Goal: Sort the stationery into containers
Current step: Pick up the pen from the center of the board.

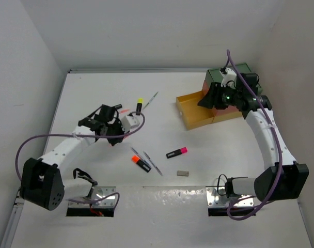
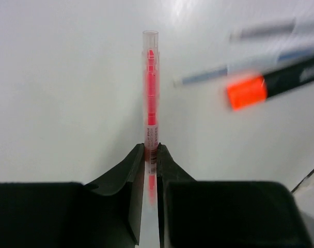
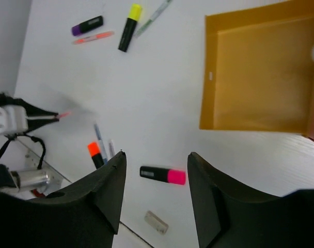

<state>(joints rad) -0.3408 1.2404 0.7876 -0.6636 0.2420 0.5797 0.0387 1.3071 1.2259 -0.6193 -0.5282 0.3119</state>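
My left gripper (image 2: 151,150) is shut on the lower end of a thin red pen (image 2: 151,82), held above the table left of centre (image 1: 114,140). Below it lie an orange-capped highlighter (image 2: 247,92) and two thin grey pens (image 2: 260,32). My right gripper (image 3: 157,155) is open and empty, high beside the containers (image 1: 209,97). The yellow drawer (image 1: 184,109) is pulled out and open, under the coral (image 1: 210,84) and green (image 1: 244,68) ones. A pink-capped highlighter (image 1: 176,152) and a grey eraser (image 1: 183,173) lie mid-table. A yellow-capped highlighter (image 1: 139,105), a purple-capped one (image 3: 87,25) and another red pen (image 3: 93,37) lie further back.
A thin pale pen (image 1: 151,99) lies next to the yellow-capped highlighter. White walls close the table at the back and both sides. Both arm bases and their cables sit at the near edge.
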